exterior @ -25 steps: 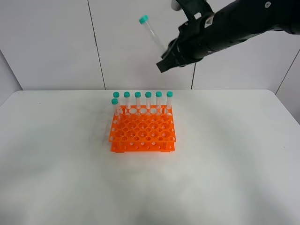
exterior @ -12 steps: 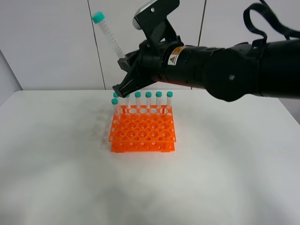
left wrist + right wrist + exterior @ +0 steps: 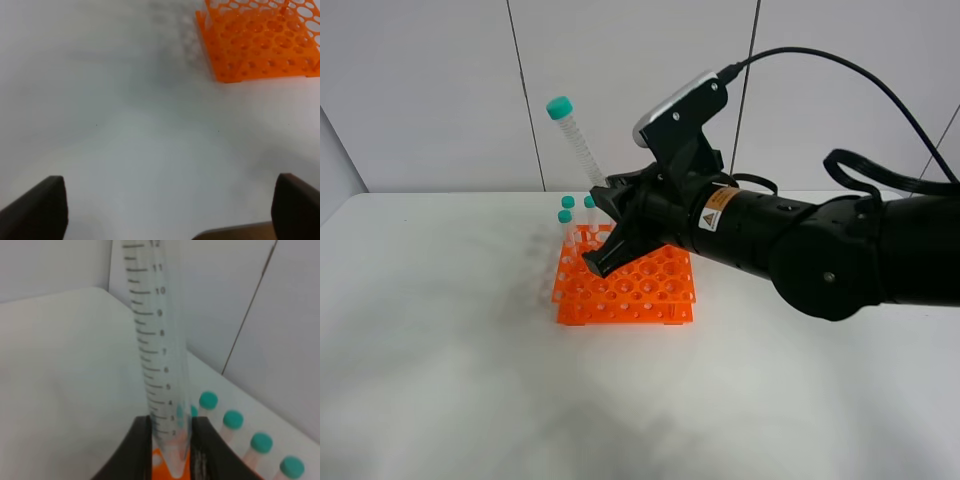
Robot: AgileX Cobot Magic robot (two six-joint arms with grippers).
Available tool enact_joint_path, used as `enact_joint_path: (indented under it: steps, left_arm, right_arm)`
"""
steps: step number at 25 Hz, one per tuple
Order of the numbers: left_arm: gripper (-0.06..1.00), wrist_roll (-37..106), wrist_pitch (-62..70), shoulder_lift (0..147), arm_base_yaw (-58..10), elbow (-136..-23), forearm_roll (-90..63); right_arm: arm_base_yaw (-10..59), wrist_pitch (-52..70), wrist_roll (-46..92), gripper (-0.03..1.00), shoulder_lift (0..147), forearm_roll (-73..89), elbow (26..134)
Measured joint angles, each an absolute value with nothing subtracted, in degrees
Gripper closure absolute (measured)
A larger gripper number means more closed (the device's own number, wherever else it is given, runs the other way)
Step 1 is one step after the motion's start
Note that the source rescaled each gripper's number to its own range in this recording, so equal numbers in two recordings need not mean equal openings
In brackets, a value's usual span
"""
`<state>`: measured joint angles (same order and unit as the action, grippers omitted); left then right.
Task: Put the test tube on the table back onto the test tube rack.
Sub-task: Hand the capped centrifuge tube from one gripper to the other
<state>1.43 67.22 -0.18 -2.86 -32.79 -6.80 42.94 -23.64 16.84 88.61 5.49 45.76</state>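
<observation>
The slim clear plastic test tube with the teal screw cap [image 3: 576,145] bears printed graduation marks. The right wrist view reads them from 12 near the cap down to 2 near the conical tip. On the black right arm sits a small orange-yellow warning label [image 3: 717,211] with a triangle sign; its small print is too fine to read. The right gripper [image 3: 169,450] reaches in from 3 o'clock in the high view and pinches this tube by its lower end, a dark finger pressed on either side of the tip. The tube is off the large plain white table [image 3: 440,350], in the air over the 11 o'clock part of the bright orange plastic rack of round holes [image 3: 620,300]. It leans with its cap toward 11 o'clock. The rack stands just 12 o'clock of the table's middle and holds more teal-capped tubes upright along its 12 o'clock row. In the high view three caps show at the 10 o'clock corner, and the arm hides the rest. The right wrist view shows four caps plainly and a teal blur behind the held tube. The rows toward 6 o'clock show open holes. The left gripper [image 3: 167,207] hangs over bare table with its two dark fingertips spread wide, nothing between them, the rack well apart from it.
</observation>
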Motion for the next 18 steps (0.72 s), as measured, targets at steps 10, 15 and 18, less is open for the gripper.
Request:
enact_joint_path:
  steps: [10, 15, 18]
  left_arm:
    - [0.05, 1.4, 67.2, -0.2, -2.9, -32.8, -6.7]
    - [0.05, 1.4, 67.2, -0.2, -2.9, -32.8, -6.7]
    - [0.05, 1.4, 67.2, -0.2, -2.9, -32.8, -6.7]
  right_arm:
    - [42.9, -30.5, 16.2, 0.97, 85.3, 9.1, 34.5]
    - [42.9, -32.1, 16.2, 0.97, 85.3, 11.3, 33.1]
    - [42.9, -32.7, 16.2, 0.97, 85.3, 11.4, 33.1]
